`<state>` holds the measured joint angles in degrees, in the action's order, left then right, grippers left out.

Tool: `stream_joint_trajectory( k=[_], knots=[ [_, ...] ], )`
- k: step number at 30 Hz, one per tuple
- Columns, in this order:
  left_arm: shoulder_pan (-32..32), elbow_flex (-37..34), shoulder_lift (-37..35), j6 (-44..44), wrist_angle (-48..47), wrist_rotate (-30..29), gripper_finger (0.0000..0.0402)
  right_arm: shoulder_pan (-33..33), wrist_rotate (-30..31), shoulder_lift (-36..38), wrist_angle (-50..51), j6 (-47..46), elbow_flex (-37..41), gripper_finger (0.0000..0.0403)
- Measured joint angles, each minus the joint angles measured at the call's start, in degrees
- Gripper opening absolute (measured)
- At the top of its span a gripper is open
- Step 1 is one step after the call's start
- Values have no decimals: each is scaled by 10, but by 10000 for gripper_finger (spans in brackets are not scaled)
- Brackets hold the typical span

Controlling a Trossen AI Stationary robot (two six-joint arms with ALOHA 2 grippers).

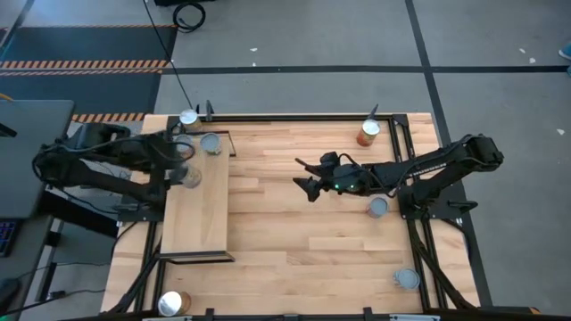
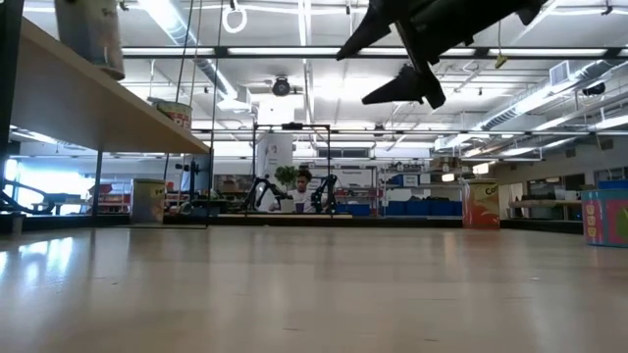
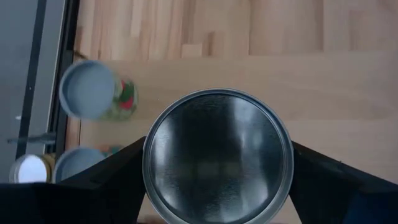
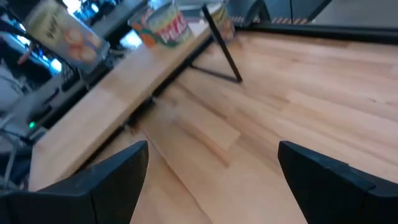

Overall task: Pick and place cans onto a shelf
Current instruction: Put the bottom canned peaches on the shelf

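My left arm reaches in from the 9 o'clock side of the table, stretched out over the shelf [image 1: 196,209], the pale board lying along the table's left part. My left gripper [image 1: 183,171] sits over the shelf's far end, and its fingers [image 3: 118,171] stand one on each side of a can with a silver top [image 3: 217,155], holding it between them; in the left wrist view that round lid fills the space from finger to finger. Just beyond it toward 12 o'clock stands a second can [image 1: 211,143] on the shelf, and another can [image 1: 188,117] sits at the table's far edge near 11 o'clock.

My right arm comes in from 3 o'clock, its long forearm lying nearly level and pointing toward 9 o'clock, well above the tabletop [image 1: 294,232]. My right gripper [image 1: 303,174] hangs over the middle of the table with its fingers [image 4: 109,171] spread wide and nothing between them; in the low view it shows high against the ceiling lights.

Other cans lie well apart: one with an orange side [image 1: 368,134] near 1 o'clock, one [image 1: 378,207] under my right forearm, one [image 1: 408,279] toward 4 o'clock, and one [image 1: 172,303] at the near edge around 7 o'clock
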<state>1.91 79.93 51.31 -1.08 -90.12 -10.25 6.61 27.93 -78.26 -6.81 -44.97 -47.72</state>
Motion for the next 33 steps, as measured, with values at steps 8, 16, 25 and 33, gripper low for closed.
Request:
stream_joint_trajectory(
  k=[8, 16, 25, 33],
  knots=[
    [0, -102, -41, -6, 1, -11, 320, -1, 29, 0, -18, 15, 0, 366],
    [-5, -118, -46, 35, 2, -81, 321, -4, 38, 0, -18, 15, 0, 366],
    [-36, -118, -46, 15, 1, -16, 340, -11, 36, 0, -20, 11, 0, 366],
    [-73, -118, -46, 3, 1, -42, 349, -18, 35, 0, -22, 11, 0, 366]
  ],
)
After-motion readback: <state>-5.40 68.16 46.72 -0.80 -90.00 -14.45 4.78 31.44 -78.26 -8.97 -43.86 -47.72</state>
